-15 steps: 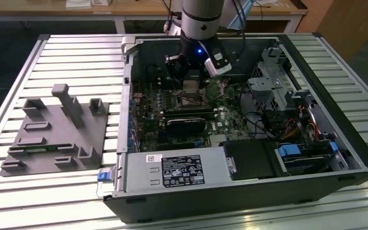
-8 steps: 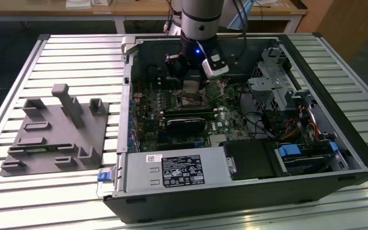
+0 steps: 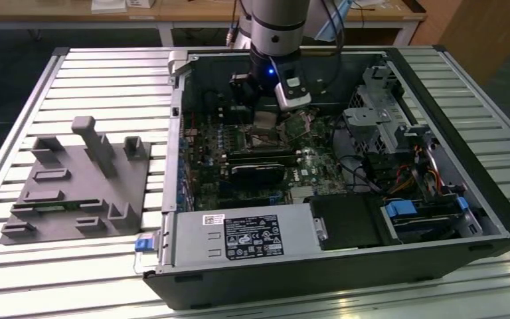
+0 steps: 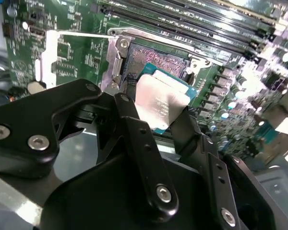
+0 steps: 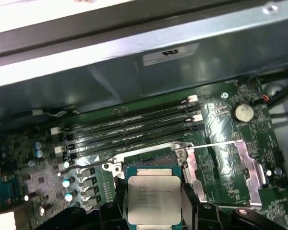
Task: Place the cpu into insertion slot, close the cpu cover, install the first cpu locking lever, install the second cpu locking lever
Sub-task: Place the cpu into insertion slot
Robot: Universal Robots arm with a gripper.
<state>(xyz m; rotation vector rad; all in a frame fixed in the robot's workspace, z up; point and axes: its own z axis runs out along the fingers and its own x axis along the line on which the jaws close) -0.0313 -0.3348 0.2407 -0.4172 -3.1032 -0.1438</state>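
My pincer (image 5: 153, 205) is pinching the cpu (image 5: 153, 197) by two opposite edges, one black finger (image 4: 130, 125) on each side, with the silvery-grey top facing up. In both wrist views the chip hangs just over the insertion slot (image 4: 156, 60), partly covering it. The slot's dark centre full of pins is bare, so the chip is not seated. The cpu cover (image 4: 47, 60) is swung open and sits right beside the slot, green board showing through its square cut-out. Long black memory slots (image 5: 129, 127) run in a row just past the slot on the motherboard (image 4: 81, 19). In the exterior view my arm reaches down into the open computer case (image 3: 326, 276), which lies on its side on the ribbed metal surface (image 3: 104, 80). The grey labelled power-supply box (image 3: 242, 239) sits at the case's near end. A grey moulded fixture (image 3: 78, 186) rests on the surface toward the exterior view's left, close beside the case
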